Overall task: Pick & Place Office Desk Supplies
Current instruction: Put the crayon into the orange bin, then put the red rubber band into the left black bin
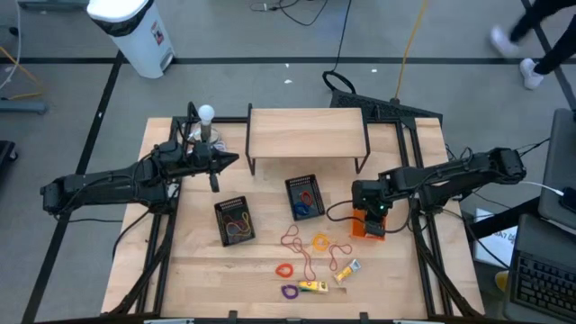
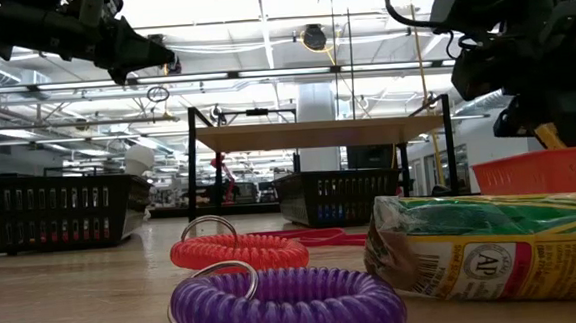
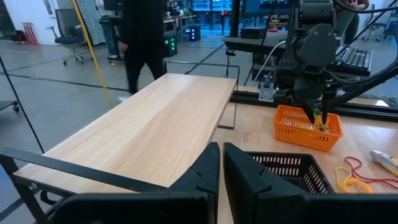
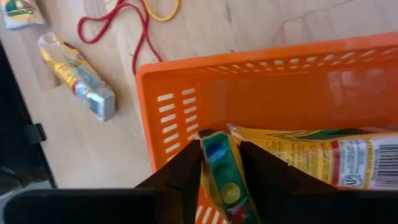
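We see the right gripper (image 4: 219, 171) over the orange basket (image 4: 298, 74), pinching a yellow packet (image 4: 221, 180) above another already inside. The left gripper (image 3: 221, 168) (fingers pressed together) hangs beside the wooden shelf (image 3: 149, 124).

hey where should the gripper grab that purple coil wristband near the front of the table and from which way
Probably from straight above, pinching one side of the purple coil wristband across its coil. It lies flat on the table, so its ring faces up, and the yellow packet lies close beside it, so take the arc on the far side from that.
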You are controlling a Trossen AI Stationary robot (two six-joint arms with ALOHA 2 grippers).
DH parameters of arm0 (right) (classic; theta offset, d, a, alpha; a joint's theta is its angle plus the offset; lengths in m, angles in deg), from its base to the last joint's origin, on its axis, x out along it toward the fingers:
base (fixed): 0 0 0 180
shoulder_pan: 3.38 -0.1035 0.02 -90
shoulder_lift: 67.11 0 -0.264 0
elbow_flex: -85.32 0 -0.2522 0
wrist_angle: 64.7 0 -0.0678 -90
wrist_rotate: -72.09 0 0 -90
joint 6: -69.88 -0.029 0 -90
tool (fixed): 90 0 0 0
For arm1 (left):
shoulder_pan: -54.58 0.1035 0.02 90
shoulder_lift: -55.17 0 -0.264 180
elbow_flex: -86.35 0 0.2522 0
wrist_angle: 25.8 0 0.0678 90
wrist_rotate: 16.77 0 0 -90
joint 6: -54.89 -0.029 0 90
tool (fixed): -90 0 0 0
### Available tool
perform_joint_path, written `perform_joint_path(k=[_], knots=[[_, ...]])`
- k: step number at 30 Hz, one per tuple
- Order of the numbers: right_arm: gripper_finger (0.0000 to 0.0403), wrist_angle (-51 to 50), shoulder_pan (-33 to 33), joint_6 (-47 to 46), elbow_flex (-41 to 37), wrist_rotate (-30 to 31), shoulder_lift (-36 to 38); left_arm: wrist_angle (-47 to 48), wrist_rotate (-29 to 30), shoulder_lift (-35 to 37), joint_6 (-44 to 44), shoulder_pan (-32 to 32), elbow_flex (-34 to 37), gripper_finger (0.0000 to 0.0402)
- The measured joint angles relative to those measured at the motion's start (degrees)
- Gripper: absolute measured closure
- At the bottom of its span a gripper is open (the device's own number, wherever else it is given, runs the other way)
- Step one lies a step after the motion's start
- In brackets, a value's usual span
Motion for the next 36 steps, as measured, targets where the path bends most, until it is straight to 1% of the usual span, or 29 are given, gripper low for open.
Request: perform_joint_path(k=[9, 12, 17, 22, 24, 28, 30, 32, 36], knots=[[0.0222, 0.2, 0.0, -0.9, 0.0, 1.3, 0.1, 0.0, -0.1, 0.0, 0.1, 0.0, 0.0, 0.0378], [0.0202, 0.1, 0.0, -0.9, 0.0, 1.3, 0.1, 0.0, -0.1, 0.0, 0.1, 0.0, 0.0, 0.0378], [0.0183, -1.0, 1.0, -0.5, 0.4, 1.3, 0.1, 0.0, 0.1, 0.0, 0.1, 0.0, 0.0, 0.0378], [0.0179, -3.5, 2.8, 2.3, 2.3, 1.6, 1.4, 0.0, 0.1, 0.0, 0.1, 0.0, 0.0, 0.0378], [0.0180, -5.4, 3.4, 4.3, 3.3, 4.4, 2.4, 0.0, 0.1, 0.0, -0.2, 0.0, 0.0, 0.0378], [0.0186, -9.2, 3.9, 7.5, 4.9, 14.3, 4.0, -0.3, 0.1, 0.0, 0.2, 0.0, 0.0, 0.0378], [0.0189, -11.0, 3.9, 8.2, 5.2, 18.0, 4.4, -0.3, 0.1, 0.0, 1.2, 0.0, 0.0, 0.0378], [0.0190, -12.4, 3.9, 8.2, 5.5, 20.6, 4.6, -0.1, 0.1, 0.0, 1.3, 0.0, 0.0, 0.0378], [0.0190, -13.2, 3.9, 9.7, 6.8, 23.7, 5.6, 0.3, 0.1, 0.0, 1.3, 0.0, 0.0, 0.0378]])
